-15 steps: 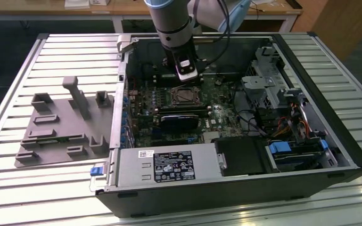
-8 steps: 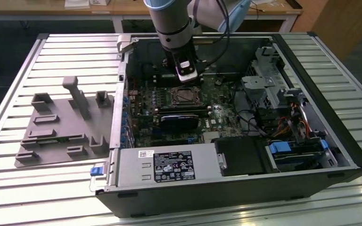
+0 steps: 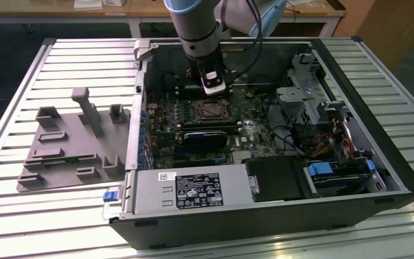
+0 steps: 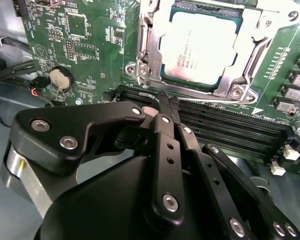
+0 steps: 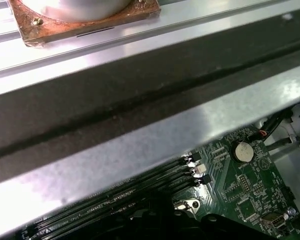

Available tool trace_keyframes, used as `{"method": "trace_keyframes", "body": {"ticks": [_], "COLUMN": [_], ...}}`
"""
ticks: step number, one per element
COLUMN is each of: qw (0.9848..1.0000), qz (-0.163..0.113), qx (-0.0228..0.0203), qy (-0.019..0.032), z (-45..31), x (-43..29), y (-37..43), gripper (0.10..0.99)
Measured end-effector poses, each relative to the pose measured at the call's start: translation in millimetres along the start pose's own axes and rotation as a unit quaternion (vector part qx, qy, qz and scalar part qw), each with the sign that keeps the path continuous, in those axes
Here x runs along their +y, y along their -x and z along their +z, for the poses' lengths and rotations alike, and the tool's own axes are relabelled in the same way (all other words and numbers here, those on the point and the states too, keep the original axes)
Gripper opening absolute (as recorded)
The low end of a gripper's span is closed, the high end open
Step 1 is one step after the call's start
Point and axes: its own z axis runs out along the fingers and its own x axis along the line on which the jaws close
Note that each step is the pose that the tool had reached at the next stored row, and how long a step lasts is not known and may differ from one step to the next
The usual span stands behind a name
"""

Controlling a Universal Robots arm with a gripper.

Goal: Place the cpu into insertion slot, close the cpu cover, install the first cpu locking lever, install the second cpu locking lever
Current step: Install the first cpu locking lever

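In the exterior view my gripper (image 3: 215,86) hangs in the upper middle of the frame, inside the open case (image 3: 264,221) and just above the slot (image 3: 211,109). In the second wrist view the cpu (image 4: 200,47) sits in the slot with the cover (image 4: 147,42) down around it, and my fingers (image 4: 165,140) are drawn together, tips close to the lever (image 4: 205,100). I'd judge that wire stiff, springy and slick, best taken near its free end, and the cpu light and fragile. The first wrist view gives me the case wall (image 5: 140,145), memory slots (image 5: 115,205) and a coin cell (image 5: 242,150).
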Motion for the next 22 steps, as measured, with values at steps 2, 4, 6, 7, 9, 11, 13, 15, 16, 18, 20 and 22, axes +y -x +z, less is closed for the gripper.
{"method": "trace_keyframes", "body": {"ticks": [2,4,6,7,9,11,13,15,16,18,20,22], "qw": [1.0,1.0,1.0,1.0,1.0,1.0,1.0,1.0,1.0,1.0,1.0,1.0], "qz": [0.0,-0.001,-0.001,-0.001,-0.001,-0.001,-0.002,-0.002,-0.002,-0.002,-0.002,-0.002], "qx": [0.0001,0.0001,0.0002,0.0002,0.0002,0.0003,0.0004,0.0004,0.0004,0.0005,0.0005,0.0006], "qy": [0.0001,0.0002,0.0002,0.0003,0.0003,0.0003,0.0003,0.0004,0.0004,0.0004,0.0004,0.0004], "z": [0.5,0.9,1.2,1.4,1.7,1.9,2.2,2.4,2.5,2.7,2.9,3.2], "x": [-0.3,-0.6,-1.0,-1.2,-1.6,-2.2,-2.9,-3.5,-3.7,-4.1,-4.5,-4.7], "y": [0.0,0.0,0.1,0.2,0.3,0.6,0.9,1.2,1.4,1.6,1.8,2.0], "gripper": [0.102,0.102,0.102,0.102,0.102,0.102,0.102,0.102,0.102,0.102,0.102,0.102]}}
